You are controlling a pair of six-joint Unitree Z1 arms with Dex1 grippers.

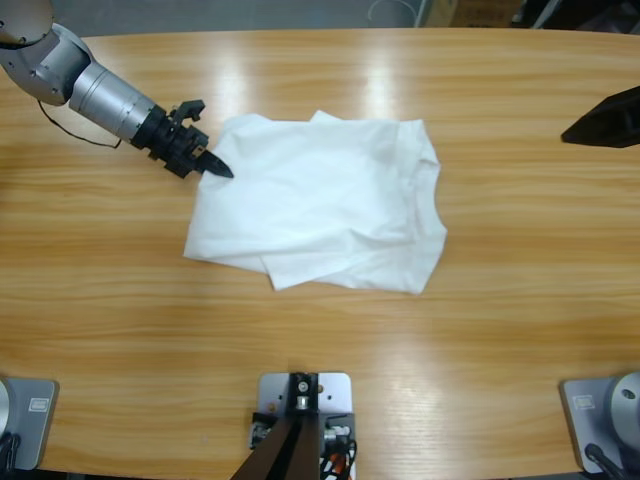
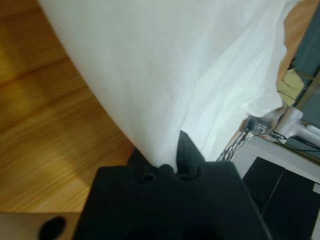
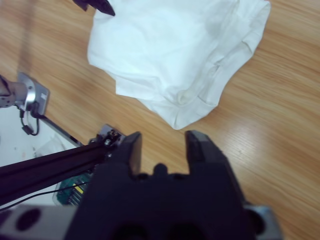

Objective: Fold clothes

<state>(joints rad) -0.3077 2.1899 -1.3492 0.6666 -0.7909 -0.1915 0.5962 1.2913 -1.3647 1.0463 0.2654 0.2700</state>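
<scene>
The clothes are one white T-shirt (image 1: 325,205), lying crumpled and partly folded over itself in the middle of the wooden table. My left gripper (image 1: 215,168) reaches in from the upper left and is shut on the shirt's left edge. In the left wrist view the white fabric (image 2: 175,65) runs straight into the closed jaws of this gripper (image 2: 167,162). My right gripper (image 3: 162,142) is open and holds nothing. It hovers off to the shirt's right, a dark shape at the right edge (image 1: 603,122) of the high view, well clear of the shirt (image 3: 175,50).
Bare wooden tabletop (image 1: 120,300) surrounds the shirt on all sides. In the left wrist view a silver metal stand with cables (image 2: 280,125) shows beyond the table's edge. The left gripper's tip (image 3: 97,5) shows at the top of the right wrist view.
</scene>
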